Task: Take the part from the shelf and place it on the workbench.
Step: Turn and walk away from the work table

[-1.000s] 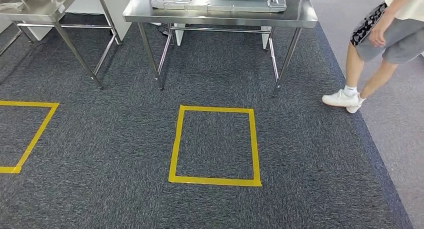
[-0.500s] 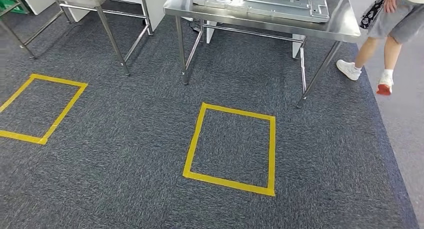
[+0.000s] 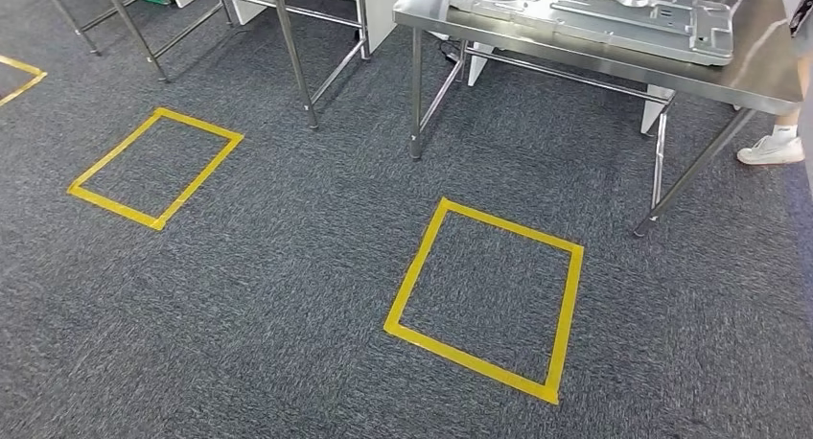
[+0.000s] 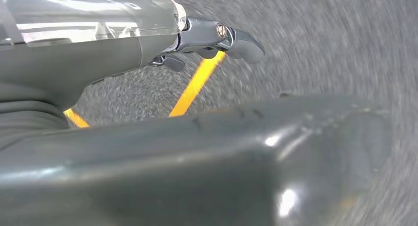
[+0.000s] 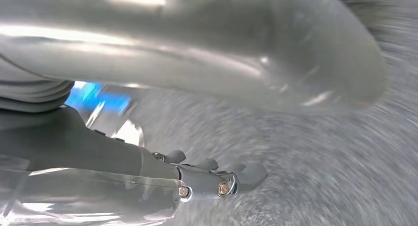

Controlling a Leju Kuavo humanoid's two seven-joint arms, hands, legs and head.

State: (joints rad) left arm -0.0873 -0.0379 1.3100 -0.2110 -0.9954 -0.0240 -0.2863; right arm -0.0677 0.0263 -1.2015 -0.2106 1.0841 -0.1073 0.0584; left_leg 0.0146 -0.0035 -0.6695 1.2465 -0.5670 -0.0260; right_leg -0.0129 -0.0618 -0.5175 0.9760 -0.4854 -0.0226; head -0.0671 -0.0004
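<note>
Head view: stamped metal part [image 3: 594,15] is seen at 1 o'clock on the counter [image 3: 767,75]; judged stiff, heavy, sharp-edged, best gripped at rims. Left hand [image 4: 217,38] and right hand [image 5: 212,179] are extended, nothing held.

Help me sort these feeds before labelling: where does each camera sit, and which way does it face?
Head view: high on the body, facing forward and down at the carpet, workbench and metal part; no arms visible.
Left wrist view: behind the left hand, over carpet.
Right wrist view: behind the right hand, over blurred carpet.
Shared: head and left wrist views both show yellow tape.
</note>
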